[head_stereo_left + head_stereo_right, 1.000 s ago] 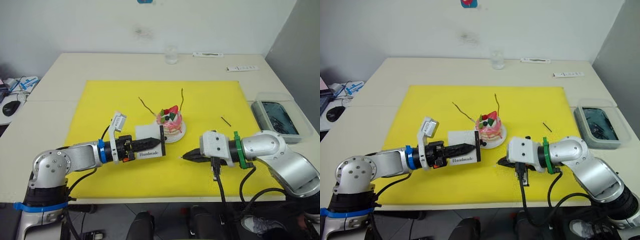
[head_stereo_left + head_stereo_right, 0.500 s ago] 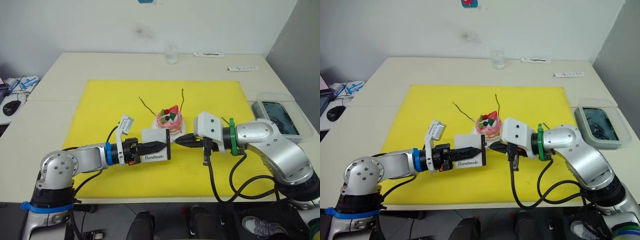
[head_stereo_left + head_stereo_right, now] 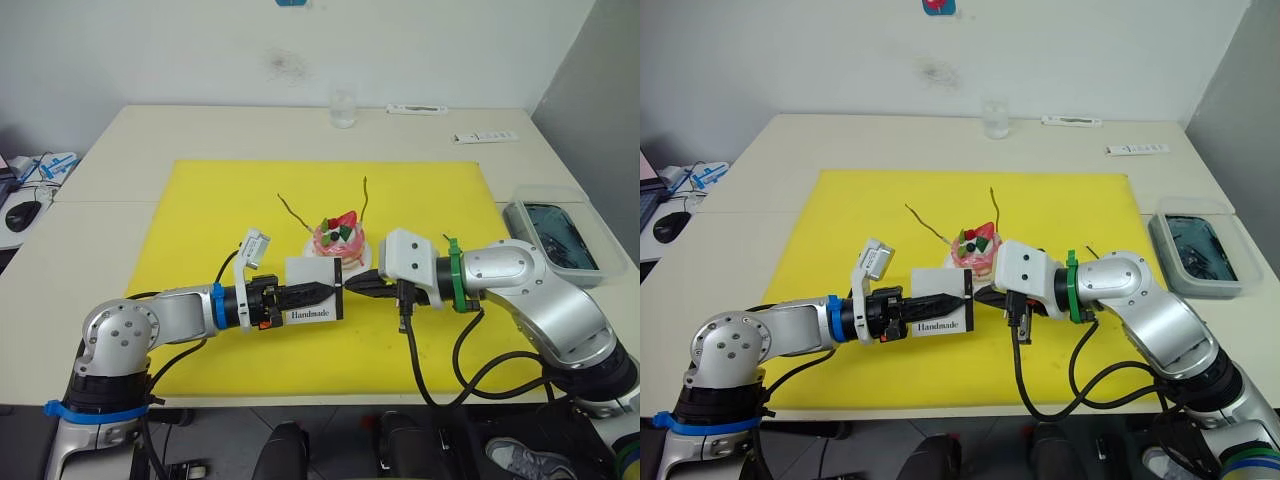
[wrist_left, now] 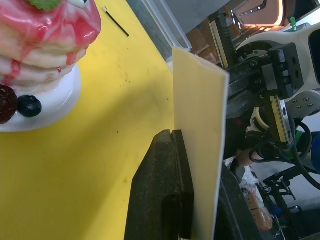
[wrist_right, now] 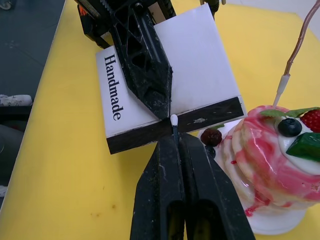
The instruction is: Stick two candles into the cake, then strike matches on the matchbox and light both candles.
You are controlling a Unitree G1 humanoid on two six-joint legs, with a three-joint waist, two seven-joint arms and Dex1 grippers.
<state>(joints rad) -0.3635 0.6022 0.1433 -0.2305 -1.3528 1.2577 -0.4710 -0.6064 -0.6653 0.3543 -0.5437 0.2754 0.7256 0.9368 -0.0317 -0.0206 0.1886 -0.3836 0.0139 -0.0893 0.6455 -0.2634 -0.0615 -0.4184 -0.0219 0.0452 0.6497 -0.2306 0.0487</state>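
1. My left jaws (image 3: 322,291) were closed on the matchbox (image 3: 314,291), one finger across its printed white face and the other behind it, holding it on edge above the yellow mat (image 3: 200,210), just in front of the cake (image 3: 340,240).
2. The box's dark strip (image 5: 175,126) faced my right arm, with "Handmade" readable along the near side.
3. My right jaws (image 3: 350,285) were pinched shut on a match (image 5: 174,126), its pale head sticking out past the fingertips.
4. In the right wrist view, that head lay against the dark strip, close to the tip of the left finger (image 5: 150,75).
5. The two jaws met nose to nose in front of the cake, near the middle of the mat.
6. The cake sat on its small white plate (image 5: 280,225), just behind the matchbox and the right jaws.
7. Both candles (image 3: 364,198) stood in the cake: one rose nearly upright from its right side, the other (image 3: 293,212) leaned away up and to the left.
8. I saw no flame on either candle.
9. A second match (image 3: 452,242) lay loose on the mat to the right of the cake, well clear of both jaws.
10. A clear container (image 3: 553,233) stood on the tabletop (image 3: 120,160) off the mat's right edge, and a glass (image 3: 343,108) stood at the far side.
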